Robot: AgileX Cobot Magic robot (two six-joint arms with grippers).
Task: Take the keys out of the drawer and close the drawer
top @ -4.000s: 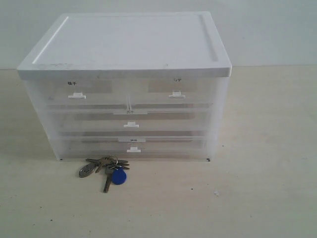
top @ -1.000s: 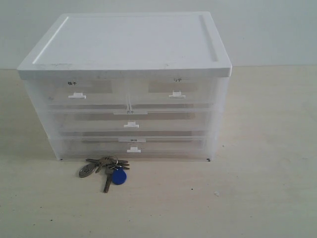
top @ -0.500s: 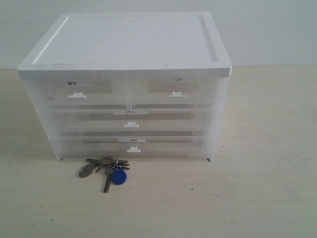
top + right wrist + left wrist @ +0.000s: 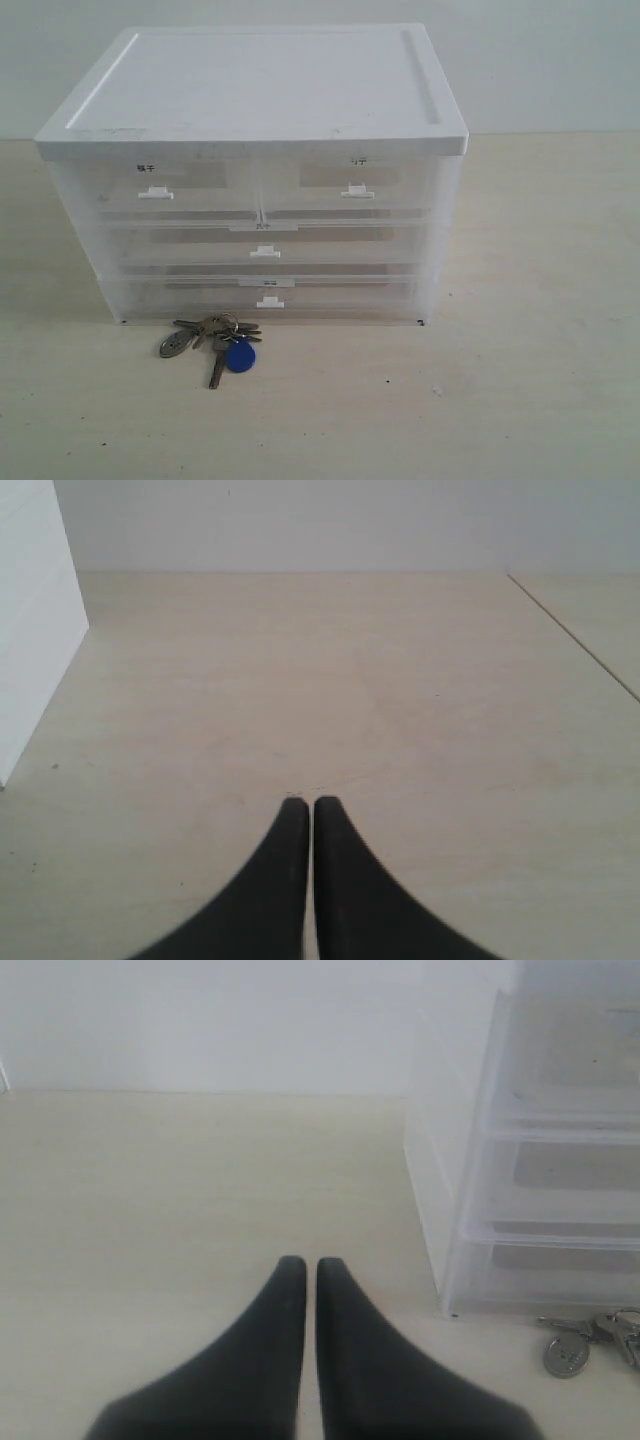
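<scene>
2 grippers show in your wrist views, and both are clenched on nothing. The left gripper (image 4: 302,1263) is pinched to a hairline gap above the bare table (image 4: 150,1180), with the translucent cabinet (image 4: 520,1160) close by and the keys (image 4: 590,1335) just in sight at its foot. The right gripper (image 4: 301,801) is pinched the same way over open table, with a white corner of the cabinet at the edge of its view. From the exterior view you can see the keys lying flat on the table just in front of the cabinet's bottom edge, toward its left half, with the round blue tag (image 4: 240,355) on the side away from the cabinet. The drawer (image 4: 350,185), top right of the 4, sits flush with its neighbours, and its small white handle (image 4: 357,191) faces you.
</scene>
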